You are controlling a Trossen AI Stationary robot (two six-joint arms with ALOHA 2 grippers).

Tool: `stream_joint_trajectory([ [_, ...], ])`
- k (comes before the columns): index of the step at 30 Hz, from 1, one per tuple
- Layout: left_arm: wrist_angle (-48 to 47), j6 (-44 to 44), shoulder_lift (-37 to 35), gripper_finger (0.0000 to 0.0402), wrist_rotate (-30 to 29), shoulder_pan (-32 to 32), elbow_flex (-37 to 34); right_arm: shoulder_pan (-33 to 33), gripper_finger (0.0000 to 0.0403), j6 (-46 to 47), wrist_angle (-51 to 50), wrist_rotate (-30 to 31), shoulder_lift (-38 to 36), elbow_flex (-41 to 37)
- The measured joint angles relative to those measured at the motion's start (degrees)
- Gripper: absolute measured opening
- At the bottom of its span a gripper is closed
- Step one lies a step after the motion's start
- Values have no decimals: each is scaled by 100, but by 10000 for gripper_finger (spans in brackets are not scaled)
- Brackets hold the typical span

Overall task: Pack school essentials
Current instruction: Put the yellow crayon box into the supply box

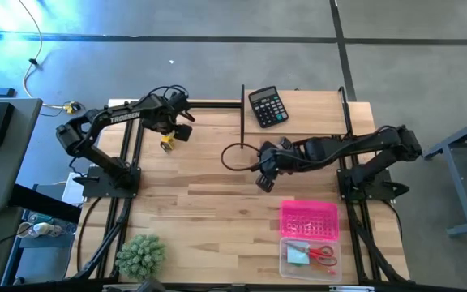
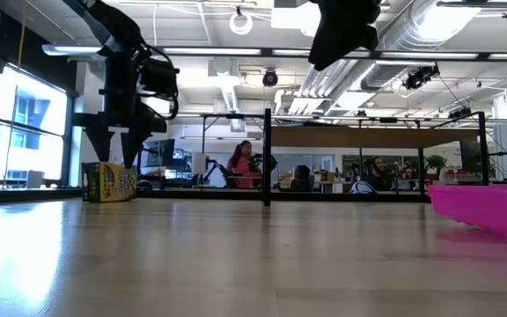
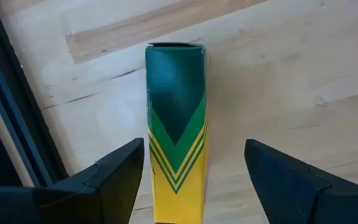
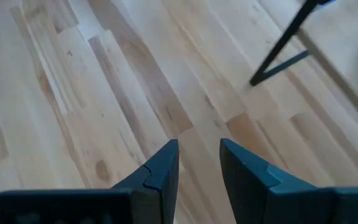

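Crayon box (image 3: pixel 175 134), yellow and green, sits on the table (image 1: pixel 209 203) near the left-rear area, in front of the back rail. In the low view it stands on a narrow side on the wood (image 2: pixel 109 182), long axis horizontal; in the left wrist view a narrow side faces the camera with the chevrons pointing toward the yellow end. Left gripper (image 1: pixel 177 130) hangs directly above the box, fingers pointing down, jaws wide open on either side of it with clear gaps both sides, not touching, holding nothing. Left arm reaches from its base at the left edge toward the table's rear. Right gripper (image 1: pixel 266 174) is over the bare middle of the table, arm stretched out from its base on the right side, jaws partly open with a narrow gap, empty. Pink tray (image 1: pixel 308 217) and clear case (image 1: pixel 310 258) sit front right; scissors (image 1: pixel 323 252) and notepad (image 1: pixel 297 255) lie in the case. Calculator (image 1: pixel 267 106) is at the rear, plant (image 1: pixel 140 255) front left.
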Motion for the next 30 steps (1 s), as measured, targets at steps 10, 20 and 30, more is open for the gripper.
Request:
stream_joint_trajectory([
  [10,-3,48,305,220,24,2,0,-135,108,-270,-724,91,0,695],
  [20,-9,277,316,167,145,-37,0,-135,108,-376,-772,93,0,805],
  [30,-13,611,316,110,413,-37,0,-130,108,-198,-768,90,0,805],
])
